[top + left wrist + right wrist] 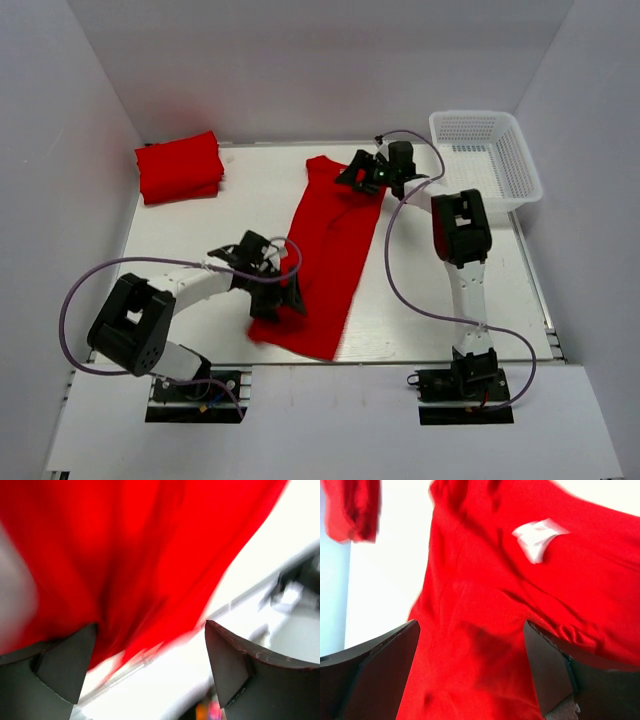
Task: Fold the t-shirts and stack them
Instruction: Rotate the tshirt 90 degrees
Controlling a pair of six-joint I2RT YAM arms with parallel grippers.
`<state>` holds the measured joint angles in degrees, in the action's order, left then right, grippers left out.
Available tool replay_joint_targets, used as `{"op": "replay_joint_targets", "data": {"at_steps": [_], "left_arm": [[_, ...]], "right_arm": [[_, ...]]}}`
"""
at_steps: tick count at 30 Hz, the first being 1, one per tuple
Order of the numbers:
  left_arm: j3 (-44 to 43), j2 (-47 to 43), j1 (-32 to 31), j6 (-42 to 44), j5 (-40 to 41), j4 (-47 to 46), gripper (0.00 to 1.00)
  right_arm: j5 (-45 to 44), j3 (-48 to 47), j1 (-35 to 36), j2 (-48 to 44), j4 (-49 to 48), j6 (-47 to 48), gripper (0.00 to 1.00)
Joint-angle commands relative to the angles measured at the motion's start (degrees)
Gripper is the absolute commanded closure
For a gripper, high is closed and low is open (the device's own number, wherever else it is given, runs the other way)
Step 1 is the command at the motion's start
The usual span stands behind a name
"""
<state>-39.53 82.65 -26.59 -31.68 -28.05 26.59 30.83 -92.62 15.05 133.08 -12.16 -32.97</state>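
The left gripper point(273, 292) has its fingers spread wide at the near left edge of a long, bright red cloth t-shirt point(335, 250) stretched out in a strip. It pinches nothing, and I cannot tell whether the tips touch the cloth. The right gripper point(366, 177), just as wide, hangs over the shirt's far end, with the small white neck label point(540, 537) just ahead of its fingers. Well to its left lies a folded pile of red t-shirts point(180, 167). Near its right stands a white plastic mesh basket point(480, 116).

White tabletop point(180, 230), plain pale grey back wall point(330, 70), matching panels point(60, 180) on both sides, soft even light
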Motion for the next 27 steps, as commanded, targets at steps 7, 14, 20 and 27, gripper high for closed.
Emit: {"op": "replay_joint_targets", "data": {"at_steps": [7, 14, 20, 27], "left_arm": [[-12.84, -9.78, -6.63, 5.12, 2.44, 17.62, 0.00], [-20.14, -9.79, -5.06, 4.55, 21.87, 10.69, 0.00], [-25.42, -6.71, -3.39, -2.06, 48.07, 12.08, 0.00], [-27.53, 0.39, 4.34, 1.35, 50.58, 6.38, 0.00]], "right_arm": [[-0.15, -6.28, 1.38, -2.63, 6.80, 12.38, 0.10], [-10.34, -2.83, 5.86, -13.10, 16.10, 24.34, 0.10], [-22.12, 2.08, 11.05, -16.62, 23.67, 24.28, 0.10], [-30.31, 12.18, 14.74, -19.78, 26.41, 16.38, 0.10]]}}
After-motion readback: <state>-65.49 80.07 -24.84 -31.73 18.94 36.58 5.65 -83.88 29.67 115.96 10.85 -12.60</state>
